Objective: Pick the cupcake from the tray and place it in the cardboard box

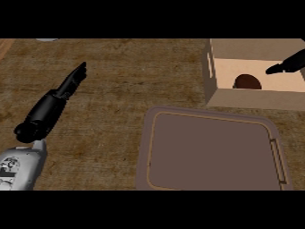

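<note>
The cupcake [247, 82] sits inside the cardboard box [260, 99], just beyond the tray [211, 154]. The right hand [293, 61] hangs above it, apparently released, fingers straight. The left hand [69, 84] rests open over the counter [115, 71].

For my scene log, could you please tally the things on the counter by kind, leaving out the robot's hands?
Cupcake: 1, inside the box
Cardboard box: 1
Tray: 1, with nothing on it
Grey thing at the far edge, cut off: 1
Total: 4
</note>
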`<state>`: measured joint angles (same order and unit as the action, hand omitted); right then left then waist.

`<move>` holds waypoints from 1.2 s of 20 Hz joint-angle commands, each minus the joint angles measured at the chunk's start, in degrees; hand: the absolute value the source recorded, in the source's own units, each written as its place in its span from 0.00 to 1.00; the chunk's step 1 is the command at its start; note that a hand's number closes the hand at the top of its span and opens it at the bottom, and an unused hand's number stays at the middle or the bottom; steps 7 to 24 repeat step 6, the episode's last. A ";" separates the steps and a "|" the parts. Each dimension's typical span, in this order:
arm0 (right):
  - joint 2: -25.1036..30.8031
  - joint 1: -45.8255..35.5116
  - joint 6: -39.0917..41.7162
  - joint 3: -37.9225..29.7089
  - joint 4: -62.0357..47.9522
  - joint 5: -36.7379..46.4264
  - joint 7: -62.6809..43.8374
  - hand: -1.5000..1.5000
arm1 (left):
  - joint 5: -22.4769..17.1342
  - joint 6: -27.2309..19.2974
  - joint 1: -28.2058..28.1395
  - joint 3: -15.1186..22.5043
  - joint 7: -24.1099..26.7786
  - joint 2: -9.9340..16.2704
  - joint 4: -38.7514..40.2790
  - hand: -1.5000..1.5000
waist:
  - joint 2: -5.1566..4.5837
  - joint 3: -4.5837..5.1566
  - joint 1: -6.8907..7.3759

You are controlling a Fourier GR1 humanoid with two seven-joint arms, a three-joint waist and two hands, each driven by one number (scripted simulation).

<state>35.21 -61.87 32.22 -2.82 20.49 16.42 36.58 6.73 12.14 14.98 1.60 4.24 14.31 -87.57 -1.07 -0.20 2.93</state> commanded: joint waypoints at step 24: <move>3.29 -5.12 8.69 -12.30 -12.11 -12.34 -8.44 0.00 | 0.58 0.01 2.18 0.34 0.23 -0.50 0.86 0.50 | -0.97 -0.02 1.22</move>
